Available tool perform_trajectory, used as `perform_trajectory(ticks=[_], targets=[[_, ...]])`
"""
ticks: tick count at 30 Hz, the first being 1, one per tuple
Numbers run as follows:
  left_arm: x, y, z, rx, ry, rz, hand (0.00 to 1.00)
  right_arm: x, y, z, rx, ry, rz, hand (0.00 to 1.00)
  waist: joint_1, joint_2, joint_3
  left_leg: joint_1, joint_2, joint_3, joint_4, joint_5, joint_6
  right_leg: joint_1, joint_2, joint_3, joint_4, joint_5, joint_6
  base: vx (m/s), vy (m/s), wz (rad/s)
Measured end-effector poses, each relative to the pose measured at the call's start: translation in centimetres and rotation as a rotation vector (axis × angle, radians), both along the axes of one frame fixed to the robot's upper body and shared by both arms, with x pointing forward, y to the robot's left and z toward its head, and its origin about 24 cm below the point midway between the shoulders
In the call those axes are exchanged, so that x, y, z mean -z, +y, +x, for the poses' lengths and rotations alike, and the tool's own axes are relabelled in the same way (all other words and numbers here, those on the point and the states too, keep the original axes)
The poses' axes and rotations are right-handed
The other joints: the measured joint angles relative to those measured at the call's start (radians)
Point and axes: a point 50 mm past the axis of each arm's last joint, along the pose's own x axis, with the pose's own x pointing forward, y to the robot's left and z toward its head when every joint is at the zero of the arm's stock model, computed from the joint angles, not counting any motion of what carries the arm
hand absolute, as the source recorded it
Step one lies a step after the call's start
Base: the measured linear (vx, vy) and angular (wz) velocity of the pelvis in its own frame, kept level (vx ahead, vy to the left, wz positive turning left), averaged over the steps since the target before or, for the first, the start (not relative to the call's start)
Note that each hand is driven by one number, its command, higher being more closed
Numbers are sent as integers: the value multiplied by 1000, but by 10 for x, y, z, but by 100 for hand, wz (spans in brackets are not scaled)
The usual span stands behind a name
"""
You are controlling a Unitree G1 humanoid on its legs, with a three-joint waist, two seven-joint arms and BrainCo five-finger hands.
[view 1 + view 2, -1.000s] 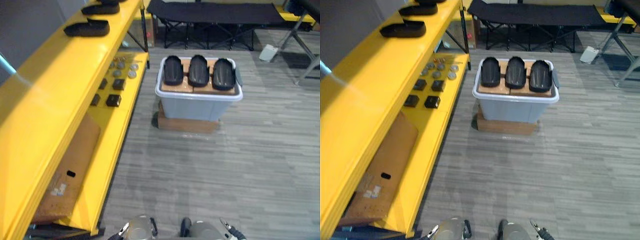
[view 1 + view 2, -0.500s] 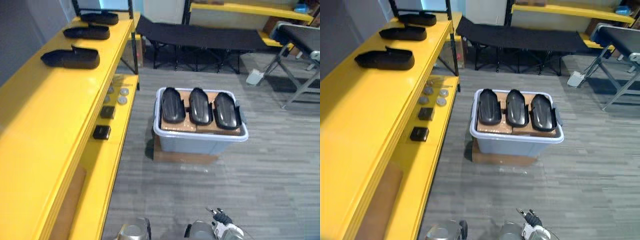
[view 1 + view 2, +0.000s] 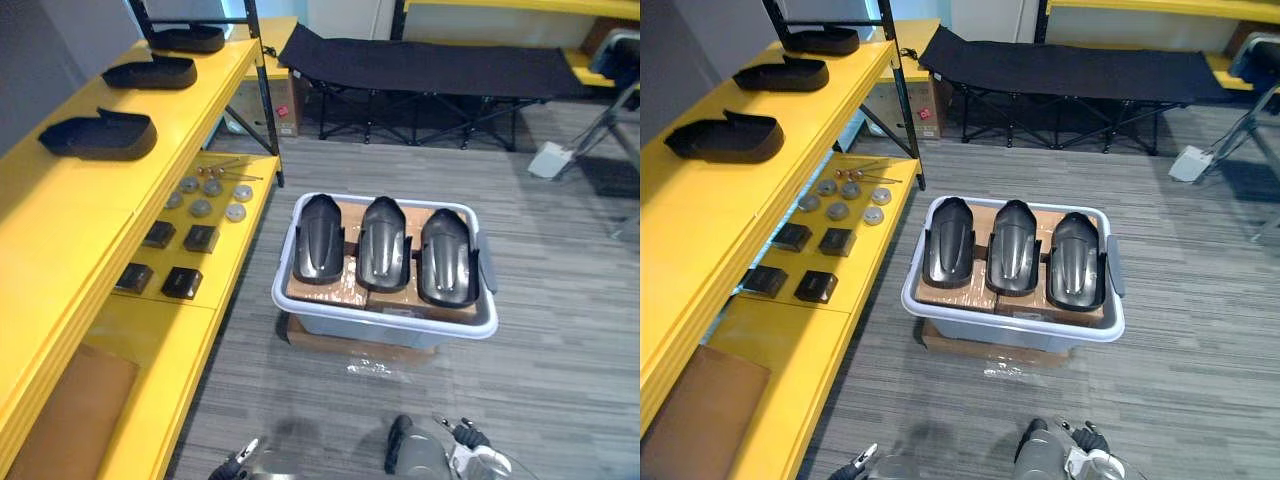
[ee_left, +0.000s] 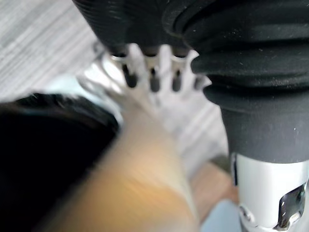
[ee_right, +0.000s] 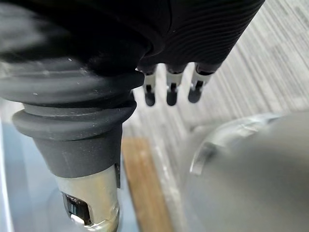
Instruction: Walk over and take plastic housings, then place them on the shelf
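Head views:
- Three black plastic housings are lying side by side in a grey bin [image 3: 400, 333] at the centre of the frame: left housing [image 3: 318, 240], middle housing [image 3: 384, 243], right housing [image 3: 447, 256].
- The housings are resting on brown cardboard inside the bin.
- The bin is sitting on a flat brown box [image 3: 340, 343] on the grey floor [image 3: 560, 330].
- A yellow shelf [image 3: 60, 230] is running down the left of the frame. Its top board is carrying three more housings in a row: near [image 3: 98, 135], middle [image 3: 150, 72] and far [image 3: 185, 38].
- The lower board is carrying small black boxes [image 3: 182, 283] and round grey discs [image 3: 200, 208]. A cardboard sheet [image 3: 700, 400] is lying at the lower left.
- A black folding cot [image 3: 430, 65] is standing across the top of the frame.
- A brown carton [image 3: 270, 105] is sitting under the shelf end. Its print is too small to read.

Wrist views:
- The left hand [image 4: 145, 67] is hanging over the floor with its fingers straight and relaxed, gripping nothing.
- The right hand [image 5: 171, 89] is hanging with its fingers straight and slightly apart, dark tips pointing at the floor, gripping nothing.
- A brown strip is lying below the right hand. What it belongs to cannot be told.
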Motion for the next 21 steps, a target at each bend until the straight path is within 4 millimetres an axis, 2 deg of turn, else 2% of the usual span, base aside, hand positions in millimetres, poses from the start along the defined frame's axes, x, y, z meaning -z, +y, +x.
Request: perform_trajectory(ticks=[1, 2, 4, 5, 6, 7, 10, 13, 15, 17, 19, 20, 21], targets=[[-1, 3, 0, 13, -8, 20, 0, 2, 4, -3, 14, 3, 17, 0, -3, 3, 1, -33, 9, 27, 64, -5, -28, 55, 12, -16, -54, 4, -11, 295, -255, 21], [-1, 4, 1, 15, -13, 24, 0, 2, 4, -5, 22, 3, 22, 0, -6, 3, 1, -47, 14, 51, 69, -21, -33, 80, 17, -28, -82, 10, -17, 288, -161, 12], [-2, 5, 4, 36, -22, 34, 0, 4, 3, -15, 42, 10, 22, 0, -10, -1, 2, -89, 4, 171, -19, -41, -36, 138, 23, -63, -152, 34, -11, 172, -42, 26], [-2, 7, 7, 63, -17, 53, 0, 4, 0, -20, 67, 3, 15, 0, -21, 2, 3, -113, -13, 240, -148, -11, -16, 160, 23, -92, -177, 39, -2, 207, 27, 57], [-2, 7, 9, 66, -15, 65, 0, 4, -1, -24, 84, -12, 16, 0, -31, -10, 6, -116, -28, 281, -222, 6, 1, 171, 15, -112, -192, 40, 13, 244, 36, 63], [-4, 12, 13, 69, -22, 82, 0, 4, 2, -26, 86, -25, 18, 0, -32, -22, 11, -103, -55, 276, -271, 26, 7, 178, 3, -115, -215, 48, 26, 214, 63, 46], [-8, 21, 24, 126, -57, 134, 0, 1, 10, -12, 69, -104, 2, 0, -27, -57, 39, -96, -101, 275, -346, 64, 21, 185, -12, -133, -284, 90, 47, 133, 63, 19], [-13, 22, 34, 162, -94, 166, 0, -10, 8, 7, 59, -224, -66, 0, -26, -64, 44, -91, -125, 283, -355, 64, 22, 185, -29, -124, -294, 95, 52, 97, 72, -4], [-17, 23, 42, 157, -135, 190, 0, -32, 5, 33, 101, -384, -174, 0, -25, -68, 47, -74, -131, 304, -377, 64, 22, 183, -26, -101, -312, 100, 56, 73, 41, -23], [-19, 23, 47, 145, -160, 197, 0, -52, -2, 49, 139, -494, -265, 0, -32, -71, 48, -70, -129, 306, -392, 64, 22, 181, -21, -99, -320, 102, 55, 34, -3, -17], [-23, 23, 53, 129, -198, 205, 0, -92, -16, 69, 233, -678, -389, 0, -32, -84, 56, -63, -124, 333, -410, 64, 22, 160, -11, -71, -326, 107, 50, 19, -6, -31], [-23, 23, 53, 124, -203, 206, 0, -102, -19, 72, 242, -723, -424, 0, -33, -88, 58, -58, -124, 338, -417, 64, 22, 158, -10, -65, -329, 109, 50, 17, 3, -35], [-24, 23, 54, 111, -215, 205, 0, -129, -27, 72, 268, -836, -522, 0, -33, -98, 62, -54, -124, 354, -424, 64, 23, 149, -8, -48, -333, 113, 49, 21, 6, -26]])
